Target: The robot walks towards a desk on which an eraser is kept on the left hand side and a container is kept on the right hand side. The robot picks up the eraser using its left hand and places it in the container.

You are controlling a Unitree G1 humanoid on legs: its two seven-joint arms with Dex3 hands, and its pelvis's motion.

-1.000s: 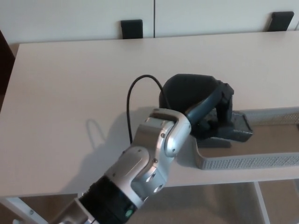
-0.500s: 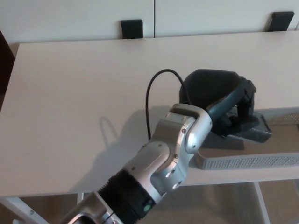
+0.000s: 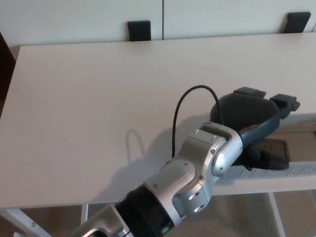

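My left hand (image 3: pixel 245 112) reaches in from the lower left and hovers over the left end of the grey mesh container (image 3: pixel 295 169) at the desk's right edge. Its two fingers (image 3: pixel 249 92) are raised and spread apart, holding nothing. The dark eraser (image 3: pixel 275 150) lies flat inside the container, just below and to the right of the palm, with the thumb close beside it. The silver forearm (image 3: pixel 197 173) hides the container's left corner. My right hand does not show.
The pale desk (image 3: pixel 98 98) stretches wide to the left. A black cable (image 3: pixel 183 111) loops up from the wrist. Two black brackets (image 3: pixel 139 29) (image 3: pixel 297 20) sit at the desk's far edge against a white wall. A white desk leg (image 3: pixel 274 212) stands below the container.
My left arm has swung right, carrying the eraser over the container. The fingers have opened and lifted, and the eraser now rests in the container.
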